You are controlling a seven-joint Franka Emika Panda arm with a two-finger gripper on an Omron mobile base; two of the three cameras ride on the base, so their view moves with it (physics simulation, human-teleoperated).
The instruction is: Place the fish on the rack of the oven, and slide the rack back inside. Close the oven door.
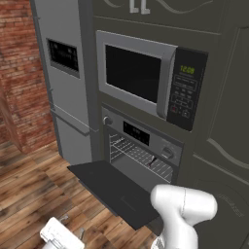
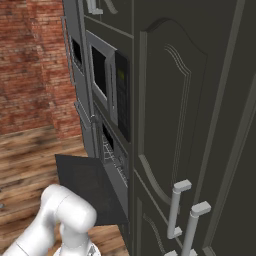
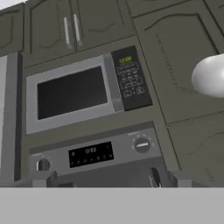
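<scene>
The oven (image 1: pixel 146 136) stands with its oven door (image 1: pixel 114 187) folded down flat. The wire rack (image 1: pixel 136 154) sits within the cavity. On its right part lies the small dark fish (image 1: pixel 152 161), also a dark sliver at the cavity's right edge in the hand view (image 3: pixel 154 178). My gripper (image 1: pixel 73 226) hangs low, left of and in front of the door, apart from it and pointing up at the oven. It is open with nothing between its fingertips (image 3: pixel 41 178). In the right base view the door (image 2: pixel 85 182) and rack (image 2: pixel 114 159) show at a slant.
A silver-framed microwave (image 1: pixel 141 73) sits right above the oven, with its keypad (image 3: pixel 130 79) on the right. A grey fridge (image 1: pixel 63 73) stands to the left, then a brick wall (image 1: pixel 19 82). Dark cabinets (image 2: pixel 190 125) rise on the right. Wooden floor (image 1: pixel 34 194) spreads below the door.
</scene>
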